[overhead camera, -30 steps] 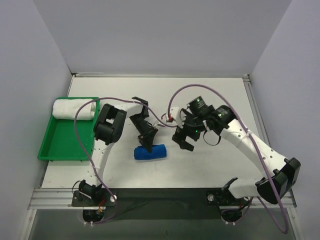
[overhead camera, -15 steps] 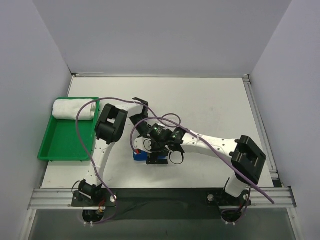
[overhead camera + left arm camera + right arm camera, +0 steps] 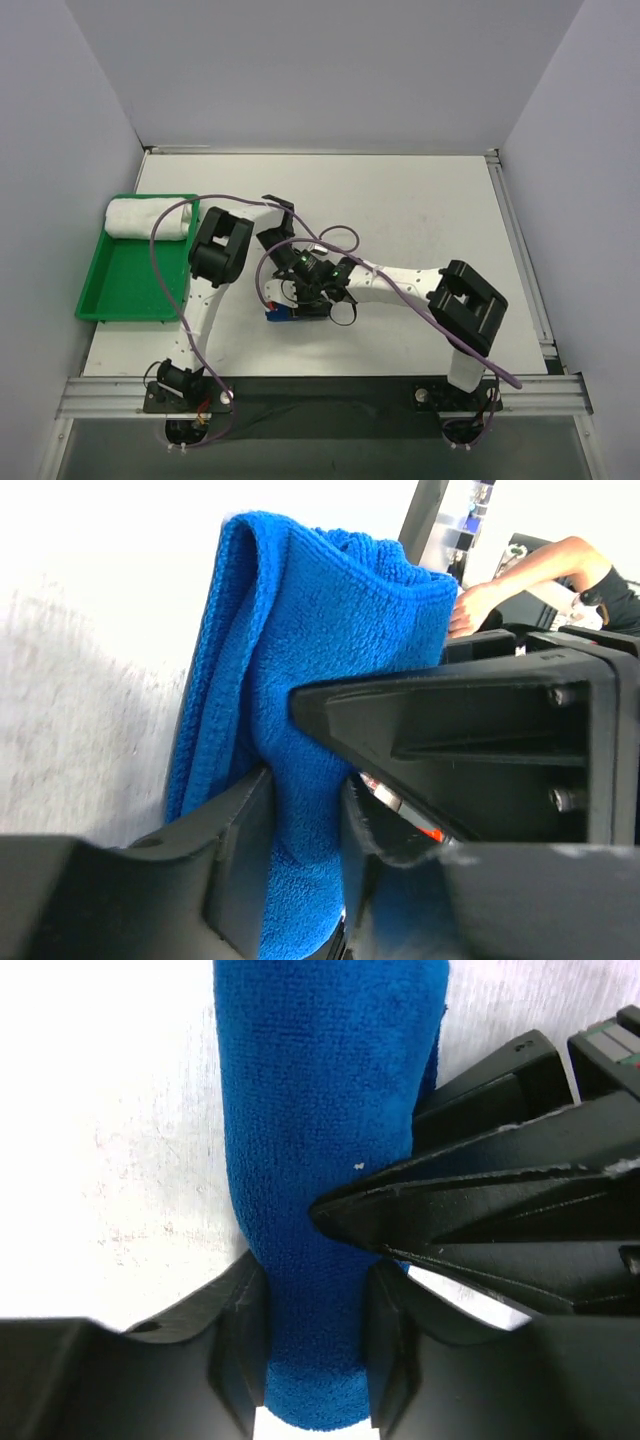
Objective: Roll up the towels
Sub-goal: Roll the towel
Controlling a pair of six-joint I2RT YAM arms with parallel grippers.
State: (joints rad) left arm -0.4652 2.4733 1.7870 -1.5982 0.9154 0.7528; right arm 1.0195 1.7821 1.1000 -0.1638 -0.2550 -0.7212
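Observation:
A rolled royal blue towel point(image 3: 277, 312) lies on the white table near the front middle, mostly hidden under both wrists. My left gripper point(image 3: 290, 290) is shut on this blue towel point(image 3: 300, 780), the cloth squeezed between its fingers point(image 3: 235, 860). My right gripper point(image 3: 312, 302) is shut around the same roll point(image 3: 320, 1160), one finger point(image 3: 240, 1340) pressing each side. In the overhead view the two grippers meet right over the roll. A rolled white towel point(image 3: 148, 218) rests in the far end of the green tray point(image 3: 125, 290).
The green tray sits at the table's left edge. Purple cables point(image 3: 330, 235) loop over both arms. Grey walls close in the left, right and back sides. The right arm's elbow point(image 3: 470, 305) hangs over the table's front right.
My right arm swung left across the table onto the blue roll and its jaws closed from wide open onto it. The left gripper stayed clamped on the roll.

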